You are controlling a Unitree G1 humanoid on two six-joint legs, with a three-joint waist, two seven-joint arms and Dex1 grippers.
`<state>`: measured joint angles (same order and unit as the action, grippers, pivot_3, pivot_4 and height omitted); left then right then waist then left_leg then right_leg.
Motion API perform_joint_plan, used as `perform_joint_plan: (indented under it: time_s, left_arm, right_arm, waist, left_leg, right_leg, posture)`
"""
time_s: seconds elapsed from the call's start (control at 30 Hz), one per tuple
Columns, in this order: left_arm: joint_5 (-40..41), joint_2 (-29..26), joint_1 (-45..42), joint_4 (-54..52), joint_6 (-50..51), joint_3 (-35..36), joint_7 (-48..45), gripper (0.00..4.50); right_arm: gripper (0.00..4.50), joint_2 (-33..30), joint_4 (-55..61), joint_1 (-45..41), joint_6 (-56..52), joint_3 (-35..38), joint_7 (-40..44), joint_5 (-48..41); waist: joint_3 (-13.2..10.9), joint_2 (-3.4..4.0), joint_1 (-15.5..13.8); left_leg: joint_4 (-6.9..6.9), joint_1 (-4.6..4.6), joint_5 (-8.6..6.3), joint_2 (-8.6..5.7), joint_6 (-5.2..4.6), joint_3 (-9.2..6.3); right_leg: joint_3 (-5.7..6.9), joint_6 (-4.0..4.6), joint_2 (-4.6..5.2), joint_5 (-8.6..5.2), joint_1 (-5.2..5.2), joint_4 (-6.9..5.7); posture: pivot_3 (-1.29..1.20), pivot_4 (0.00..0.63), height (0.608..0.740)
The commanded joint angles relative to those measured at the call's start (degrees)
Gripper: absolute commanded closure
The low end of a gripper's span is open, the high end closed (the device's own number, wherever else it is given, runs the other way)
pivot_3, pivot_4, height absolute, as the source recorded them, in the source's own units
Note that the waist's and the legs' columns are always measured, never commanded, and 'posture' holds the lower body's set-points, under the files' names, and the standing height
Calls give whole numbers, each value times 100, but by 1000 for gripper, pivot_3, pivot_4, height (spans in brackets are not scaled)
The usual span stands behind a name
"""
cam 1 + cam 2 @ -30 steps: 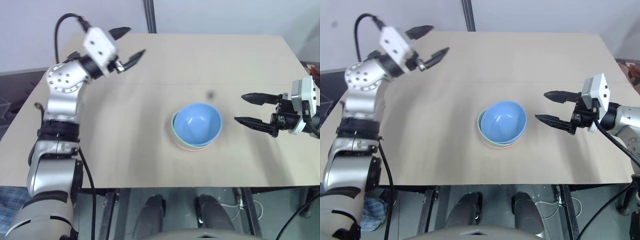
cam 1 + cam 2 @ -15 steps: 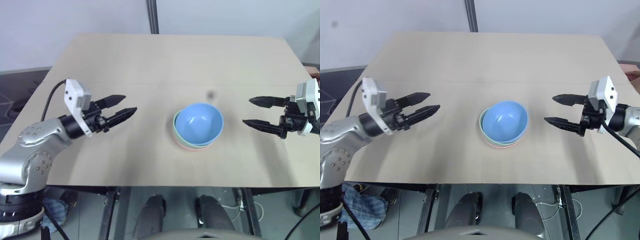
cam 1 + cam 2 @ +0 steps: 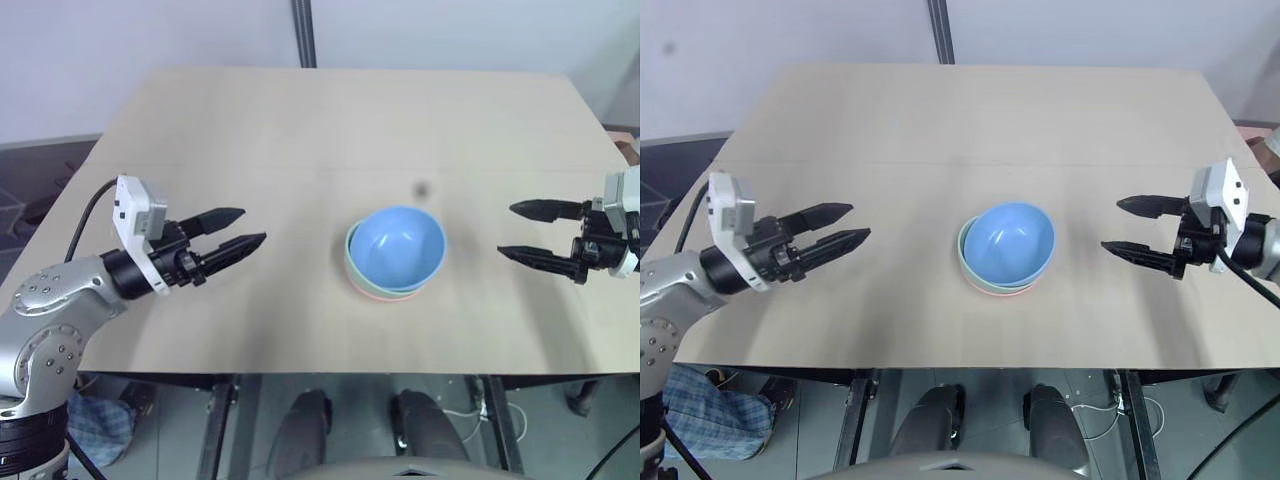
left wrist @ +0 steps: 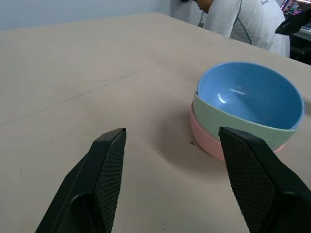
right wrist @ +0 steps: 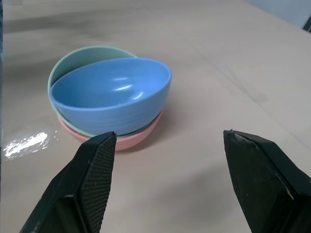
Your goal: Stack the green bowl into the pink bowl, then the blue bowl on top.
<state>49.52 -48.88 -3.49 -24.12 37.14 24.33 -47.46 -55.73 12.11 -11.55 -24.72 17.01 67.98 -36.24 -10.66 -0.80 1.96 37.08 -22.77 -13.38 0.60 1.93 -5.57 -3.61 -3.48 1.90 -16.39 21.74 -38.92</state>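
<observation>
Now the left gripper [image 3: 238, 228] has dropped back lower over the desk [image 3: 330, 120], fingers apart like the right gripper [image 3: 528, 231]; blue bowl [image 3: 396, 246] tops green bowl [image 4: 233, 125] in pink bowl [image 4: 209, 141], stacking apparently complete.

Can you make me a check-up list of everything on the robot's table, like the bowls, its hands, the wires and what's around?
Surface: tan table, one small dark spot behind the bowls.
Job's things: pink bowl at the bottom, green bowl in it, blue bowl on top, sitting tilted, not level.
Clutter: nothing seen.
Hands: left hand open, holding nothing, left of the stack; right hand open, holding nothing, right of the stack. Neither touches the bowls.
Cables: black cable at the left wrist; another by the right arm.
Surroundings: dark post behind the table; a person in a white top beyond its edge.
</observation>
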Motion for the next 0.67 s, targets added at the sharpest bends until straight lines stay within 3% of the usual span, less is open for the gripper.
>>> perform_joint_plan:
  time_s: [0.03, 0.67]
  left_arm:
    - [6, -61, 33, -178, -62, 169, -51, 1295]
    - [-631, 213, 462, -130, -618, -112, -355, 1295]
  right_arm:
    - [828, -18, 117, 138, 192, 355, 35, -9]
    - [828, 341, -84, 932, 532, 513, -53, 85]
  waist:
    - [0, 0, 2]
    - [0, 0, 2]
  left_leg:
    - [0, 0, 0, 0, 0, 0]
    - [-2, 3, 0, 1, 0, 8]
  right_leg:
    - [0, 0, 0, 0, 0, 0]
    - [-9, 0, -1, 0, 0, 3]
  posture:
    - [0, 150, 740]
    - [0, 150, 740]
